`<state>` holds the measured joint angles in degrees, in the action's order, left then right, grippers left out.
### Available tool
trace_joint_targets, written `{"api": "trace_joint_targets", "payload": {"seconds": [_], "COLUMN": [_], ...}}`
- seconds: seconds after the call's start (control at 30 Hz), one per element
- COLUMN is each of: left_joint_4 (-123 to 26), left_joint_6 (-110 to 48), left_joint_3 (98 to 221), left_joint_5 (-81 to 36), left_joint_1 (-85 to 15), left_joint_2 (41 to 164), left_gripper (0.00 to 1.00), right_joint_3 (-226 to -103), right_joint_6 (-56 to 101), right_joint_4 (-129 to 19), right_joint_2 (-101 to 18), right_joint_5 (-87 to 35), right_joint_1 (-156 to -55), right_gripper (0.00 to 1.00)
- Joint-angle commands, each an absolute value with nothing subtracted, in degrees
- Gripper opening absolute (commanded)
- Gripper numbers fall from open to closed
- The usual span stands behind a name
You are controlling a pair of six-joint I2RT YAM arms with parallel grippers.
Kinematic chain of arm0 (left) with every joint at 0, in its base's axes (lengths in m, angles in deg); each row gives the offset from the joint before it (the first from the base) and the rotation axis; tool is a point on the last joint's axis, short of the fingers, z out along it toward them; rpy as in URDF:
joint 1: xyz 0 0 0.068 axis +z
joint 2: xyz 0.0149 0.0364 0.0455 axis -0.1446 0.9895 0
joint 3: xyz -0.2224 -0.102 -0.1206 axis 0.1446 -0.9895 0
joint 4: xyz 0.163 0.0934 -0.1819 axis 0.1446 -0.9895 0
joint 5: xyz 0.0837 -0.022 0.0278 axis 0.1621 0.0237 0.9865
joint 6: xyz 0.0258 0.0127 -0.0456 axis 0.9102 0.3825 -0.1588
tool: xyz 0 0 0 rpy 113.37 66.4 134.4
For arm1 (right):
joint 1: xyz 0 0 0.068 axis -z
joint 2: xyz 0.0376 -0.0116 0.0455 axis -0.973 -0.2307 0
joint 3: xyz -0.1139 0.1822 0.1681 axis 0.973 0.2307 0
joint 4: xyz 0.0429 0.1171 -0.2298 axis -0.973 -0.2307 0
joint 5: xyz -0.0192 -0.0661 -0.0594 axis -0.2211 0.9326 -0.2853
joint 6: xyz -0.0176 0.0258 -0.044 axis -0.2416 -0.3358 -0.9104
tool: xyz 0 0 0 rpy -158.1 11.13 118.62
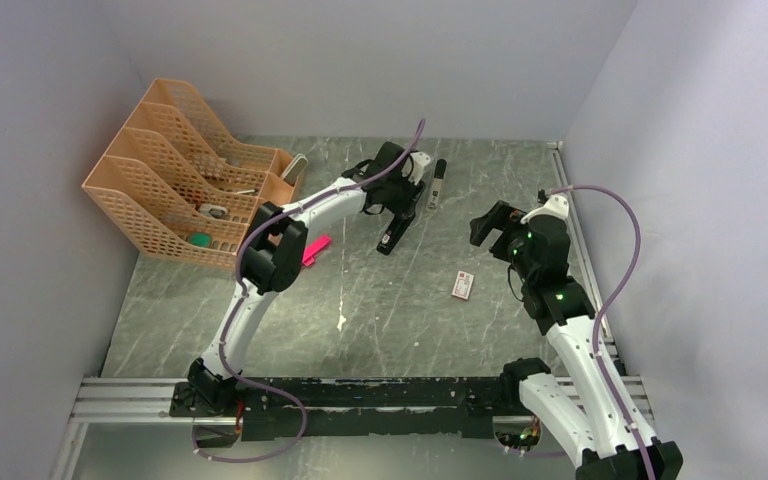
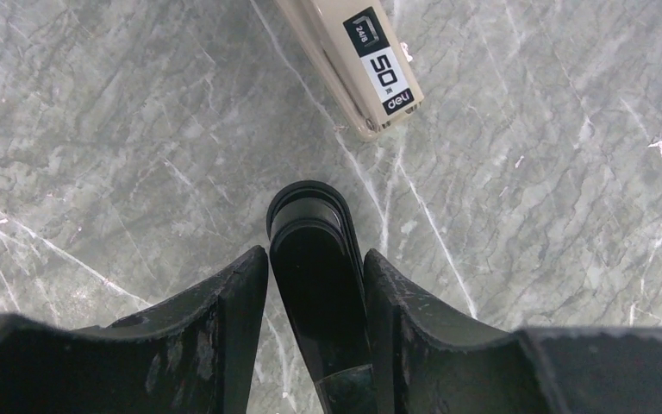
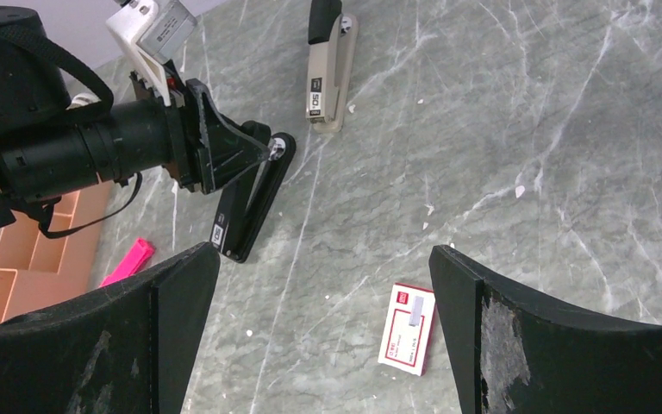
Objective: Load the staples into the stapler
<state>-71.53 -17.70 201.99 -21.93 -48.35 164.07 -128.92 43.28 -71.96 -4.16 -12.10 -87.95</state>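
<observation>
Right, straddles the black stapler [image 2: 310,216] at far mid-table with the left gripper [image 2: 313,254], long axis straight between the fingers [image 2: 224,328]; can't tell if clamped. Hangs the right gripper [image 3: 323,254] wide open near the staple box [image 3: 409,328].

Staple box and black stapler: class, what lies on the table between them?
Nothing: the table between staple box and black stapler is bare, seen in the right wrist view.

One black stapler [image 3: 250,211]; one beige stapler [image 3: 326,86]; one staple box [image 3: 409,328]; one pink piece [image 3: 128,261]; one orange rack [image 1: 175,175].
</observation>
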Motion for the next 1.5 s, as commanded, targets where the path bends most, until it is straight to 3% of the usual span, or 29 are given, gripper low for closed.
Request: {"api": "trace_joint_targets", "payload": {"seconds": [0.0,0.27,0.4,0.8,0.9,1.0,1.23,1.47], "left_joint_4": [-73.42,-73.23,-73.83,-74.38,-74.40,-74.19,-65.45,-51.65], "left_joint_6": [-15.82,-14.29,-14.23,-13.84,-13.46,-13.18,-17.89,-25.63], "left_joint_3": [204.00,201.82,202.95,203.02,202.44,200.87,187.48,167.77], "left_joint_5": [-21.89,-21.53,-20.82,-21.70,-22.51,-23.28,-24.28,-26.01], "left_joint_1": [-49.20,-49.46,-49.65,-49.65,-49.67,-49.67,-49.70,-49.65], "left_joint_2": [165.39,163.77,164.50,164.74,163.76,161.63,146.37,126.70], "left_gripper": [0.49,0.59,0.59,0.38,0.23,0.15,0.12,0.07], "right_joint_3": [-128.73,-128.91,-128.66,-128.77,-128.29,-127.74,-124.47,-122.44], "right_joint_6": [42.21,42.05,42.49,42.92,43.83,45.59,51.03,53.10], "right_joint_4": [-72.00,-71.78,-71.35,-71.63,-71.41,-71.24,-68.40,-62.90], "right_joint_2": [-3.33,-2.79,-3.10,-2.64,-1.96,-0.89,1.22,-0.08], "right_joint_5": [-12.92,-13.20,-14.05,-13.10,-11.80,-9.71,-6.35,-14.60], "right_joint_1": [-87.55,-87.55,-87.50,-87.49,-87.48,-87.53,-87.49,-87.46], "right_gripper": [0.98,0.98,0.98,0.98,0.97,0.98,0.97,1.00]}}
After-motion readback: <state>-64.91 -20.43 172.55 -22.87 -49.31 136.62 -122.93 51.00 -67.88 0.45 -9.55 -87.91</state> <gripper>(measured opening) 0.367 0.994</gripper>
